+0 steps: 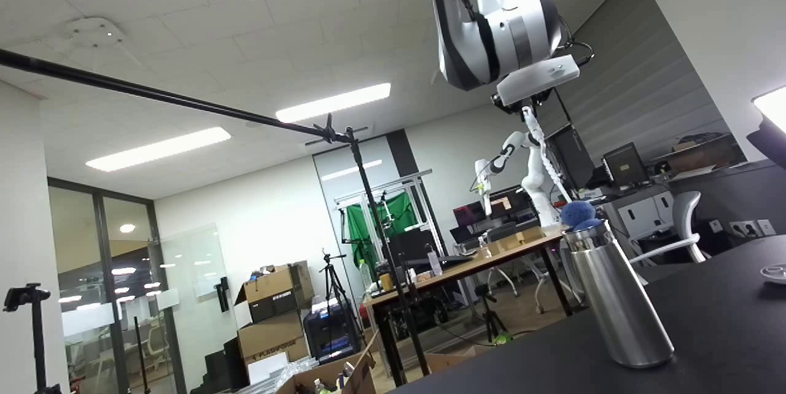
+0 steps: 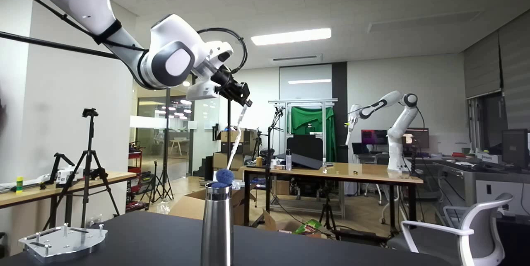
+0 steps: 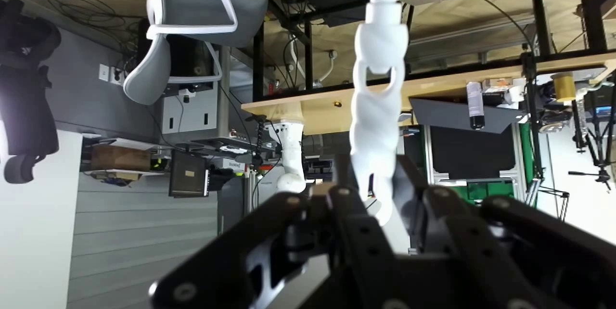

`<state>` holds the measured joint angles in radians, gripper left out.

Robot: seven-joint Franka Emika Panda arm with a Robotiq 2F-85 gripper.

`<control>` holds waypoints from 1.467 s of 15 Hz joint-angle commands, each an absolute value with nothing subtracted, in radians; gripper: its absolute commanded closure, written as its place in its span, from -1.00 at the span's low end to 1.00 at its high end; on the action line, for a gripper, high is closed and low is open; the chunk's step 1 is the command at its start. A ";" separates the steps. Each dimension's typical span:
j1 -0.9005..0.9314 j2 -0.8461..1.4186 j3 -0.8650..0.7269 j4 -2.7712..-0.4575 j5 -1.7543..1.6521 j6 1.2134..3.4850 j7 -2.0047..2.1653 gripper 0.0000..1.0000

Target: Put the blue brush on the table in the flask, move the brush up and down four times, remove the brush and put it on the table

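Observation:
The brush has a long white twisted handle (image 2: 235, 143) and a blue head (image 2: 225, 176). My gripper (image 2: 247, 102) is shut on the upper end of the handle; the handle also shows between the fingers (image 3: 373, 169) in the wrist view (image 3: 378, 107). The brush hangs down, tilted. Its blue head is at the mouth of the steel flask (image 2: 217, 228), the rounded upper part above the rim and a lower blue part at the opening. An exterior view shows the same head (image 1: 577, 214) over the flask (image 1: 620, 302). The flask stands upright on the black table (image 1: 528, 351). The flask's inside is hidden.
A clear plate with metal posts (image 2: 64, 241) lies on the black table, left of the flask in an exterior view. Beyond the table stand a grey and white chair (image 2: 463, 233), a wooden table (image 2: 352, 172) and another white arm (image 2: 399, 125). A black tripod (image 2: 87, 166) stands behind.

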<state>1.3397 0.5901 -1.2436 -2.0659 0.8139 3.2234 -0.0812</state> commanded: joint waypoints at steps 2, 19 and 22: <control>1.295 0.557 -1.191 -2.055 0.821 3.224 -0.079 0.88; 1.167 0.570 -1.073 -2.050 0.829 3.211 -0.076 -0.14; 1.169 0.570 -1.076 -2.051 0.829 3.211 -0.075 -0.55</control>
